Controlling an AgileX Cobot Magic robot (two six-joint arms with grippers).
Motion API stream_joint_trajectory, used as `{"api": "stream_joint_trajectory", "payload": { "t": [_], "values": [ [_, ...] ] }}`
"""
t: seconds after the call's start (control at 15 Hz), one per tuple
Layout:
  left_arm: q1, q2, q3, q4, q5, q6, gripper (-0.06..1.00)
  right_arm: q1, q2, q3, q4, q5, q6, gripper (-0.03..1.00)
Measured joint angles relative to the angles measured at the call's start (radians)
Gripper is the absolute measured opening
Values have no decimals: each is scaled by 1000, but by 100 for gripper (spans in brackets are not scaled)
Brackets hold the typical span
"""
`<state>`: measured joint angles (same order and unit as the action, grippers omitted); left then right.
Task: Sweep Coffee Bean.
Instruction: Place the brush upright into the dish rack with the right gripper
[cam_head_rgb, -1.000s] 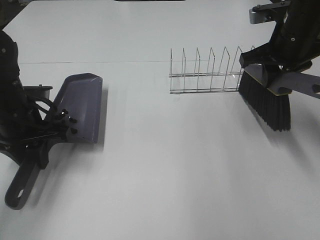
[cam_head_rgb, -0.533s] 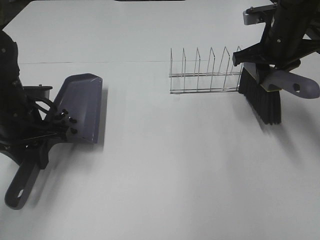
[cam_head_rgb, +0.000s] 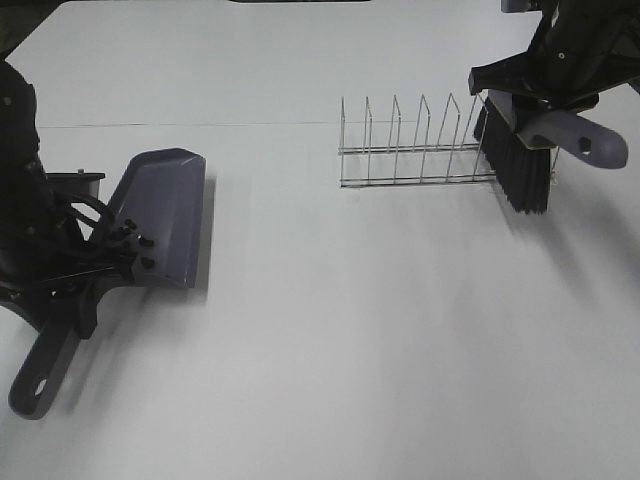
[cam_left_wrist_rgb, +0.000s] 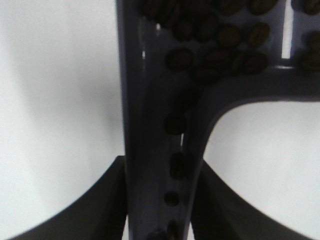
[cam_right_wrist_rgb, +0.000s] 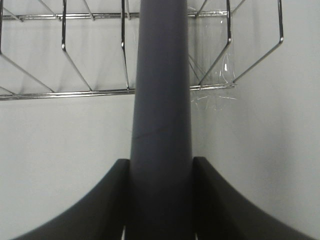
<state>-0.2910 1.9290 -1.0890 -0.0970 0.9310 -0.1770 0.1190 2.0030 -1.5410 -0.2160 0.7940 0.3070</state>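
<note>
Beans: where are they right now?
The beans lie inside the dustpan, on the left of the table in the high view, some trailing down the handle that the left claw grips.

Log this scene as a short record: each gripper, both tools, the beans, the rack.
left gripper: shut on the dustpan handle
right gripper: shut on the brush handle
coffee beans: lying in the dustpan, a few down its handle channel
wire rack: standing on the table, brush at its right end
brush touching rack: cannot tell
</note>
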Motion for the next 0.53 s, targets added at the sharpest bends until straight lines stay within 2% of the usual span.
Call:
{"api": "stream_joint_trajectory", "payload": {
  "t": [0.53],
  "values": [
    [0, 0, 0, -5, 0, 0, 32, -10, 82, -4, 14, -42, -2, 31]
  ]
}}
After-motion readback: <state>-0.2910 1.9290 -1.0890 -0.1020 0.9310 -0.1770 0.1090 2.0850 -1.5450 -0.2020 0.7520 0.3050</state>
